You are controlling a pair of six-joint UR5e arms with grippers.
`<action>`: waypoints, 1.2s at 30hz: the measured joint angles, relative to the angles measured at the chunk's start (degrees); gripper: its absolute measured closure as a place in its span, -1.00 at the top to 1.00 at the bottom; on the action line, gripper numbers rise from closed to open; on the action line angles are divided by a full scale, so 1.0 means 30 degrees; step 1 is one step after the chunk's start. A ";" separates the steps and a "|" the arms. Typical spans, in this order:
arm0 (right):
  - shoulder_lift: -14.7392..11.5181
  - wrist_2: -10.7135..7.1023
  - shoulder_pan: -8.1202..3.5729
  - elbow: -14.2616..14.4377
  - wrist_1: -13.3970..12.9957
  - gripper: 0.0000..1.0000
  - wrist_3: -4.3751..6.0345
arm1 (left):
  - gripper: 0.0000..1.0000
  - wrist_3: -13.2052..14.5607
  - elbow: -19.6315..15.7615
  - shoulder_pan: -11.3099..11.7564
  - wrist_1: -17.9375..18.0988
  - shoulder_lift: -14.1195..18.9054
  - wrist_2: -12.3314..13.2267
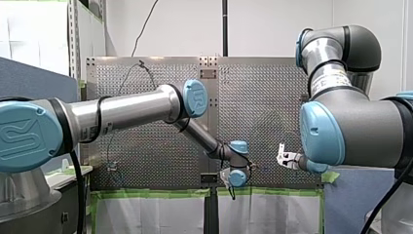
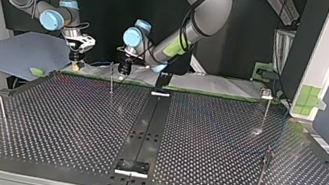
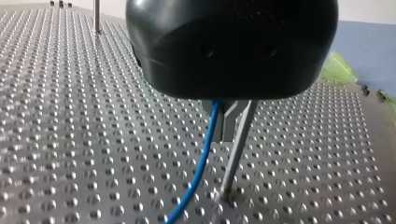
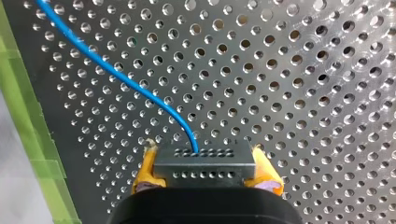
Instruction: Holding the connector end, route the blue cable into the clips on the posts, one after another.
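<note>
In the right wrist view my right gripper [image 4: 205,175] is shut on a grey connector block [image 4: 204,158], with a yellow pad [image 4: 147,169] on each side. The blue cable [image 4: 140,91] leaves the block and curves away over the perforated table. In the left wrist view my left gripper [image 3: 227,135], black with metal fingers, is shut on the blue cable [image 3: 201,172], which hangs down to the table. A thin metal post [image 3: 236,154] stands right beside those fingers. In the top view my right gripper [image 2: 75,60] and my left gripper [image 2: 124,69] hover at the far edge, on either side of a post [image 2: 112,79].
More thin posts stand on the table in the top view: one at the right rear [image 2: 266,112], one at the right front [image 2: 263,172], and one leaning at the left front [image 2: 2,113]. A grey panel [image 2: 17,52] lies off the table's far left. Green tape [image 4: 32,140] lines the table's edge.
</note>
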 joint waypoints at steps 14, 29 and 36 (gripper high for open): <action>0.0344 -0.0081 -0.0014 -0.1017 0.0035 -1.00 0.0032 | -0.95 -0.0031 0.1366 0.1013 -0.1216 -0.0725 0.0687; 0.0670 -0.0327 -0.0168 -0.1941 0.0150 -1.00 0.0213 | -0.95 -0.0110 0.1533 0.1596 -0.1580 -0.0724 0.1109; 0.1183 -0.0359 -0.0181 -0.2492 0.0879 -1.00 -0.0115 | -0.90 -0.0121 0.1535 0.1764 -0.1561 -0.0710 0.1473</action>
